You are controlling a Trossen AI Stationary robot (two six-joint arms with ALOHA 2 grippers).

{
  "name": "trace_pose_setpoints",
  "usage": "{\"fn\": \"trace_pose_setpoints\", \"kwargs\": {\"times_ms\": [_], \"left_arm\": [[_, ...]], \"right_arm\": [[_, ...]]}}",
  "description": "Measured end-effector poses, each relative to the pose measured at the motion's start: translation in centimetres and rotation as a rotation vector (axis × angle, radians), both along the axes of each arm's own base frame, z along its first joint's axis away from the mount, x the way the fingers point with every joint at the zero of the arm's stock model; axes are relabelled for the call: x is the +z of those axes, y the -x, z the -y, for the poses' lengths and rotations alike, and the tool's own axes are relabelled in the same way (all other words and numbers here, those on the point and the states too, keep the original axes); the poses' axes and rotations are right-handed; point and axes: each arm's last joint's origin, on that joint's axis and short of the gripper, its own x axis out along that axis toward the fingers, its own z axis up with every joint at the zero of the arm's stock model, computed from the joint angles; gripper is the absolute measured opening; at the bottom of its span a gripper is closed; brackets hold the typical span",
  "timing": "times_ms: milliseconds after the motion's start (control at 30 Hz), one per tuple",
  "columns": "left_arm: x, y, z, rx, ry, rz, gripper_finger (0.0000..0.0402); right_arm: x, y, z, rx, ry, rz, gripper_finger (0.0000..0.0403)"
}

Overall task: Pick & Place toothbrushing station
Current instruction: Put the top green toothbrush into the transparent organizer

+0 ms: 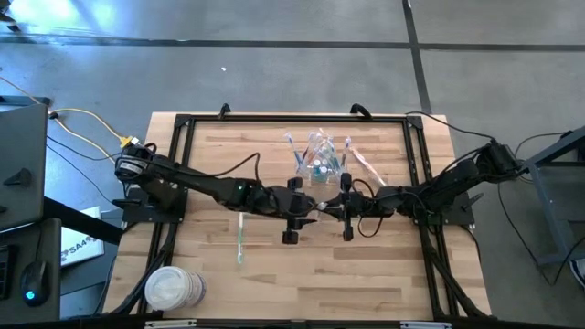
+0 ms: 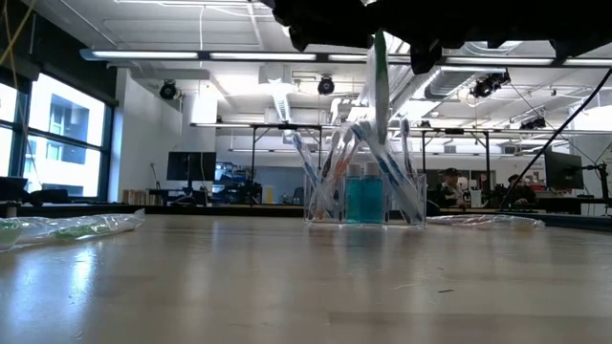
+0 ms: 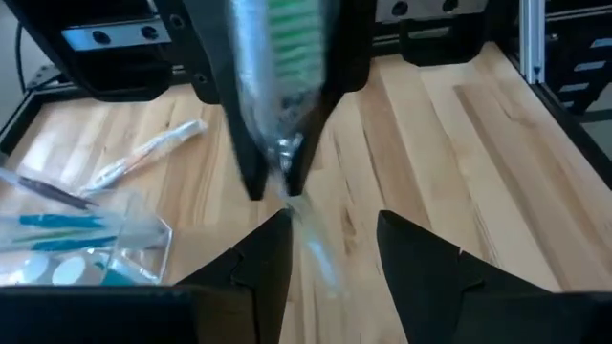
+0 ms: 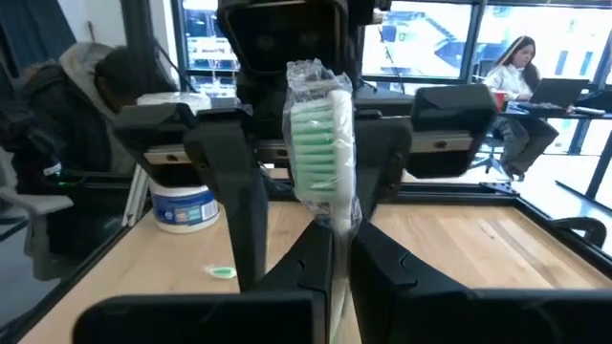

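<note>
One clear cup point(image 1: 320, 164) stands far of centre, holding several toothbrushes, too crowded to count, and white-capped bottles of blue liquid. One wrapped green toothbrush point(image 4: 322, 143) is up between the two grippers. One more wrapped toothbrush point(image 1: 240, 238) lies near-left, another point(image 1: 367, 164) right of the cup. One white tub point(image 1: 172, 289) sits at the near-left corner.
</note>
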Motion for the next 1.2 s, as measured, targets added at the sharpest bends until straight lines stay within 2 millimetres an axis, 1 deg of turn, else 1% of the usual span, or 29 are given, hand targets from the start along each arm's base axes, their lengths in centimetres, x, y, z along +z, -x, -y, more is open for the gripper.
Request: {"fn": "trace_pose_setpoints", "kwargs": {"times_ms": [167, 767, 967, 1067, 1200], "left_arm": [[0.14, -0.46, 0.03, 0.009, 0.006, 0.051, 0.0152], [0.17, -0.59, -0.07, 0.007, 0.009, 0.064, 0.0152], [0.19, -0.6, -0.21, 0.051, -0.011, 0.069, 0.0152], [0.2, -0.64, -0.47, 0.073, -0.018, 0.071, 0.0139], [0.22, -0.68, -0.74, 0.08, -0.045, 0.073, 0.0097]], "right_arm": [[0.14, 0.0, -0.01, 0.002, -0.003, 0.013, 0.0011], [0.12, -0.01, -0.02, 0.005, -0.002, 0.009, 0.0011], [0.13, -0.02, 0.02, -0.001, -0.002, 0.01, 0.0011], [0.16, -0.03, 0.02, -0.001, -0.002, 0.011, 0.0011], [0.15, -0.03, 0.03, 0.0, -0.002, 0.011, 0.0011]]}}
